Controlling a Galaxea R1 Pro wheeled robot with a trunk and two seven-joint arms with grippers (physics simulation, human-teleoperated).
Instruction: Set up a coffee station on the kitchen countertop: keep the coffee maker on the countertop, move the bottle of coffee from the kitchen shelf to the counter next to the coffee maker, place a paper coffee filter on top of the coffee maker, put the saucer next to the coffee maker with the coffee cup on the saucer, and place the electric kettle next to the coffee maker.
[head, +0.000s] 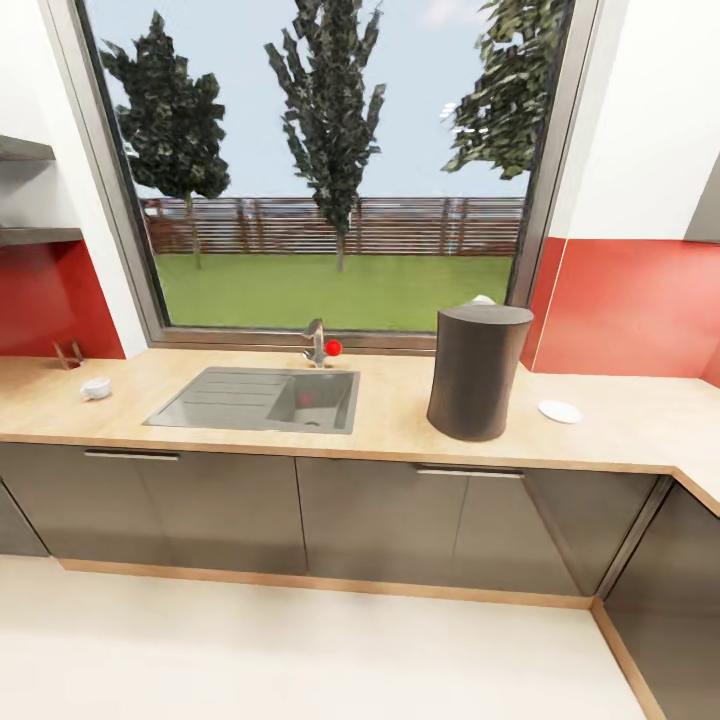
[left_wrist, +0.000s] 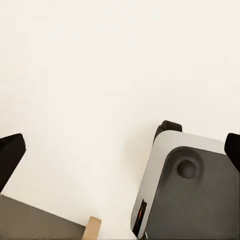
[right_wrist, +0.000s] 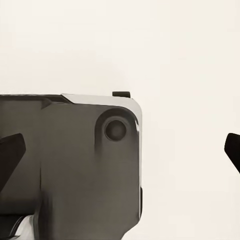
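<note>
On the wooden surface (head: 400, 395), left to right: coffee cup (head: 96, 388) near the left end; sink (head: 262, 399); dark cylindrical coffee maker (head: 477, 371), something white, indistinct, behind its top; saucer (head: 560, 411) just right of it. My left end effector (left_wrist: 120, 150) and right end effector (right_wrist: 122, 150) both hang released, fingers spread, above pale floor (left_wrist: 90, 75).

Coffee maker (head: 478, 371), saucer (head: 559, 411), cup (head: 96, 388) on countertop (head: 400, 400)

The light wooden worktop (head: 400, 395) lies open between the recessed grey steel sink (head: 255, 400) and the tall dark cylindrical coffee maker (head: 477, 372), which blocks the stretch before the window. A small white cup (head: 96, 388) sits far left and a flat white saucer (head: 559, 411) just right of the cylinder, with bare surface beyond each.
</note>
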